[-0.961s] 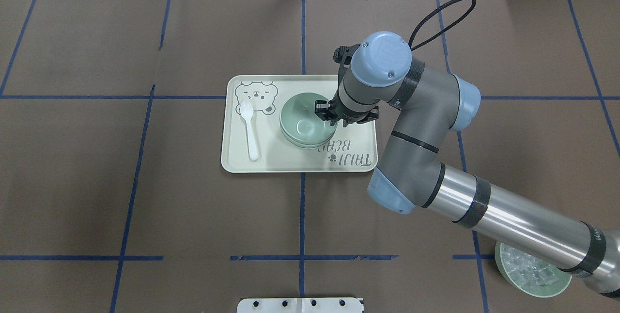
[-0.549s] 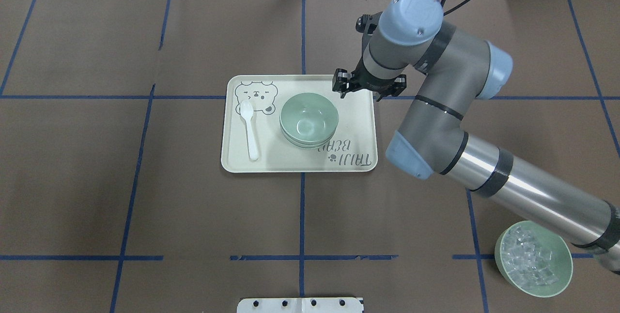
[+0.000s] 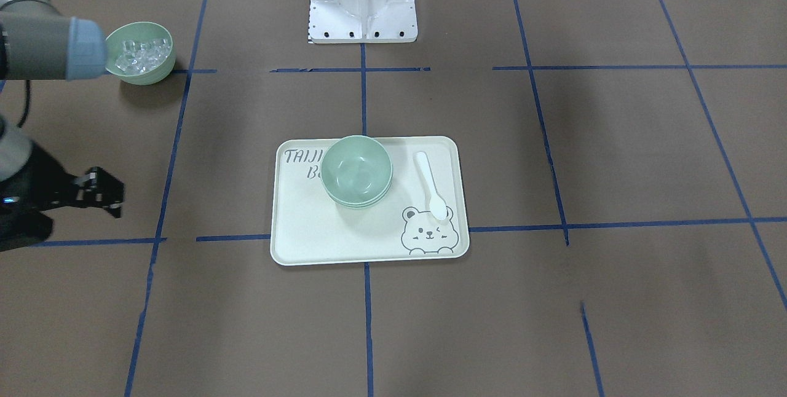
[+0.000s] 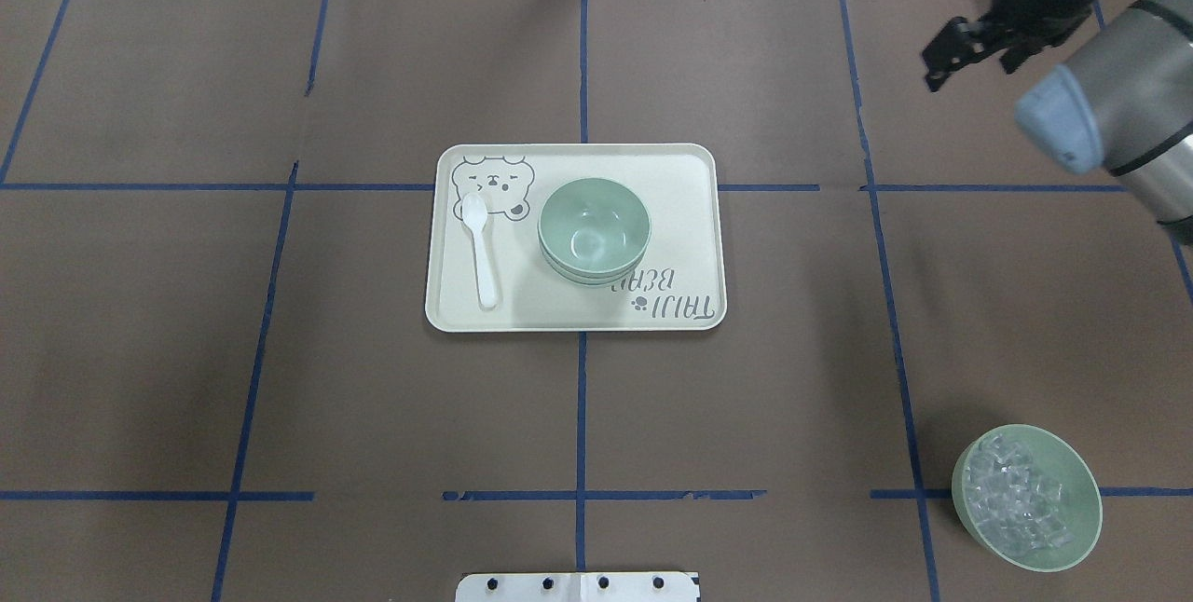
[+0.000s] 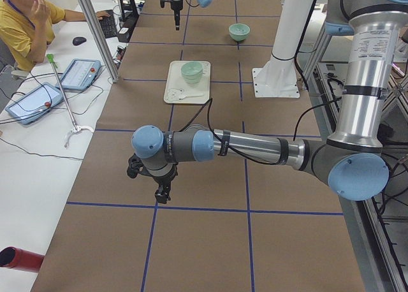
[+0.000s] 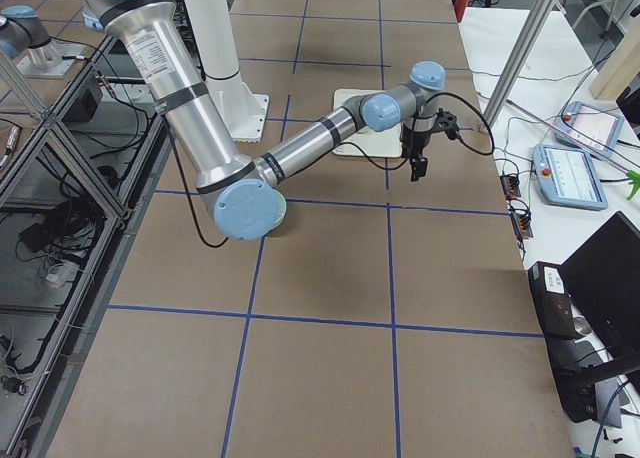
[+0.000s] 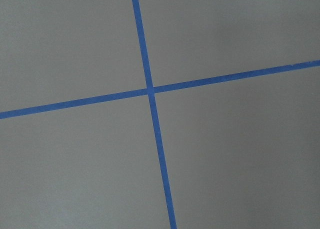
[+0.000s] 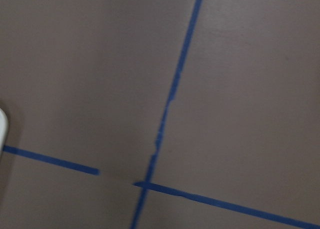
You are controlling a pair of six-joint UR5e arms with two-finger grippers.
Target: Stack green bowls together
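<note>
Green bowls [image 4: 594, 229] are sitting nested on the tray [image 4: 690, 211] reading "TAIJI BEAR". The right tool [image 4: 969, 57] is hovering open and empty. The left tool [image 5: 162, 193] is empty too, but whether it is open I cannot tell.

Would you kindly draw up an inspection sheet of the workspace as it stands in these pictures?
Surface: table covered in brown paper with a blue tape grid; no spills seen.
Job's things: green bowls nested upright in one stack on the tray.
Clutter: white spoon on the tray beside the stack; bowl of ice cubes standing apart, off the tray.
Tools: right tool looks open and empty, well off the tray; left tool over bare paper, open or shut cannot be told.
Cables: black cable loops above the left arm.
Surroundings: seated operator and pendants at a white side bench.
</note>
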